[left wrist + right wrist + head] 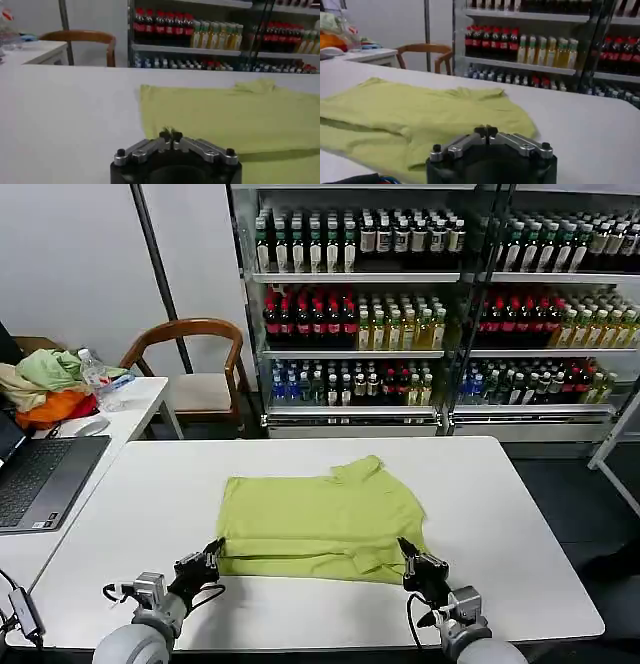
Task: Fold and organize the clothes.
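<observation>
One lime yellow-green cotton T-shirt (pixel 320 524) folded on white table (pixel 520 524), two claws pressed together at its near corners, left claw (pixel 213 554), right claw (pixel 408 558).

A laptop (pixel 40 479), garment heap (pixel 45 384), wooden chair (pixel 195 359) and bottle shelves (pixel 400 304).

The head view looks forward and down from above the worktop (pixel 520 514), facing the drink shelves (pixel 360 304). Each wrist view sits low behind its own hand, close to the worktop surface, facing the same shelves. All three share the T-shirt (pixel 320 519).
</observation>
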Robot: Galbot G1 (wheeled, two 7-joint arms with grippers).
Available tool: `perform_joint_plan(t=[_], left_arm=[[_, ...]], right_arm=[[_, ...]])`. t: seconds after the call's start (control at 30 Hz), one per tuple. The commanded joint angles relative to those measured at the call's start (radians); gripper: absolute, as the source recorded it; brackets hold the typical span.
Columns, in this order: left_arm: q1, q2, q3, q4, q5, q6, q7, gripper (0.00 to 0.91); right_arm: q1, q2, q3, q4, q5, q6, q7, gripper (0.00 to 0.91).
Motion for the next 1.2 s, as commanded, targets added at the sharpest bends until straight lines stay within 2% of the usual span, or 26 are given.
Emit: perform_joint_plan(t=[0.03,0.23,0.27,0.3,0.33,0.67,0.8,0.97,1.07,1.2], left_arm=[[-0.080,0.002,0.035,0.091,-0.003,-0.008,0.016,0.040],[-0.099,0.003,0.041,0.115,0.002,-0.011,0.021,0.050],[-0.102,0.002,0.041,0.117,0.003,-0.011,0.021,0.443],[-0.105,0.001,0.043,0.120,0.005,-0.010,0.020,0.907],[-0.108,-0.001,0.046,0.123,0.046,0.004,0.010,0.907],[-0.090,0.012,0.016,0.087,0.050,0.002,0.011,0.907],[-0.021,0.021,-0.037,0.014,0.034,-0.014,0.009,0.907],[0.066,0.016,-0.055,-0.117,0.037,0.052,-0.029,0.907],[0.092,0.004,-0.022,-0.119,0.055,0.092,-0.053,0.907],[0.069,-0.024,0.003,-0.076,0.070,0.111,-0.076,0.907]], right_arm=[[0.054,0.006,-0.012,-0.061,0.000,-0.004,0.000,0.000],[0.060,0.018,-0.032,-0.087,-0.021,-0.003,-0.007,0.000],[0.060,0.020,-0.034,-0.088,-0.023,-0.003,-0.008,0.111],[0.062,0.022,-0.036,-0.090,-0.025,-0.005,-0.009,0.554],[0.063,0.025,-0.037,-0.091,-0.030,-0.011,-0.008,0.907],[0.069,0.029,-0.005,-0.095,-0.052,-0.030,0.002,0.907],[-0.002,-0.005,0.055,0.008,-0.002,-0.041,0.008,0.907],[-0.131,-0.016,0.085,0.122,0.010,-0.057,0.019,0.907],[-0.173,-0.008,0.079,0.112,-0.044,-0.042,0.021,0.907],[-0.197,-0.001,0.071,0.084,-0.056,-0.030,0.030,0.907]])
